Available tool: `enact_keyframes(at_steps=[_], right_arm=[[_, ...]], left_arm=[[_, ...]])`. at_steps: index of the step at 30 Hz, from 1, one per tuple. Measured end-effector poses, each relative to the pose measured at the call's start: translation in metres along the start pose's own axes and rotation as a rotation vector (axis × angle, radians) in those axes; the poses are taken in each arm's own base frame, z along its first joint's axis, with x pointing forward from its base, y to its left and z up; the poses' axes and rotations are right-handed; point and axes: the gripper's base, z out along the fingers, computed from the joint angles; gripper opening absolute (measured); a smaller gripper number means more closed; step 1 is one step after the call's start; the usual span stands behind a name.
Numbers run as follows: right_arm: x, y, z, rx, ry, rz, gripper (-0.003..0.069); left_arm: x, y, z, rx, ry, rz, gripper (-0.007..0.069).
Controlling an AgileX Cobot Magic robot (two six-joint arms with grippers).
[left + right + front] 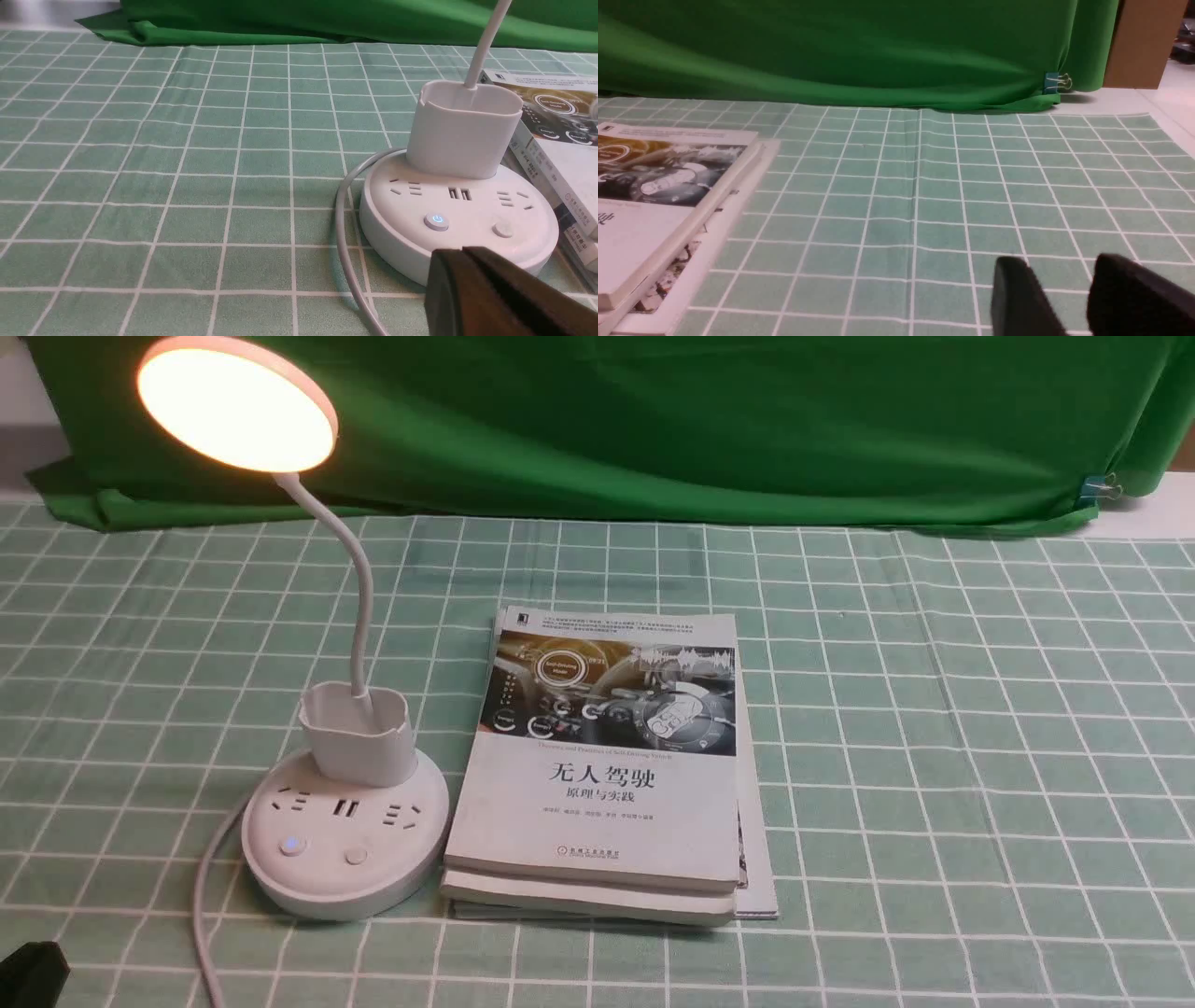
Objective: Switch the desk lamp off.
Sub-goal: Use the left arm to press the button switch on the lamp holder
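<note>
- White plastic desk lamp (362,607) with glowing disc head (238,406): to be found on the robot's left side, upright on green checked cloth (934,756), just beside flat stack of paper books (597,821).
- At the approach step, by judgement; not yet pressing anything.
- Black left gripper (460,252): clenched, with fingertips together, grasping nothing visible, near the round white base (397,242).
- Black right gripper (1057,260): released, with fingers apart; probably not needed.
- Next, need to bring closed tips above small round button with blue light (436,221), probably the switch, then push straight down, carefully avoiding unlit round button (503,229).
</note>
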Motion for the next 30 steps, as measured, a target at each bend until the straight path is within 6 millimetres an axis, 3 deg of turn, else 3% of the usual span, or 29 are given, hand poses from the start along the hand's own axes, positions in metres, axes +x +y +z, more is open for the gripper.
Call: enact_keyframes(at_steps=[20,22,30], right_arm=[[0.0,0.0,0.0,0.0,0.0,0.0,0.0242],[0.0,0.0,0.0,0.0,0.0,0.0,0.0242],[0.0,0.0,0.0,0.0,0.0,0.0,0.0242]], left_arm=[[-0.001,0.0,0.0,0.001,-0.012,-0.01,0.0],[-0.004,-0.001,0.0,0.013,-0.04,-0.091,0.0],[-0.024,0.002,-0.003,0.068,-0.261,-0.705,0.0]])
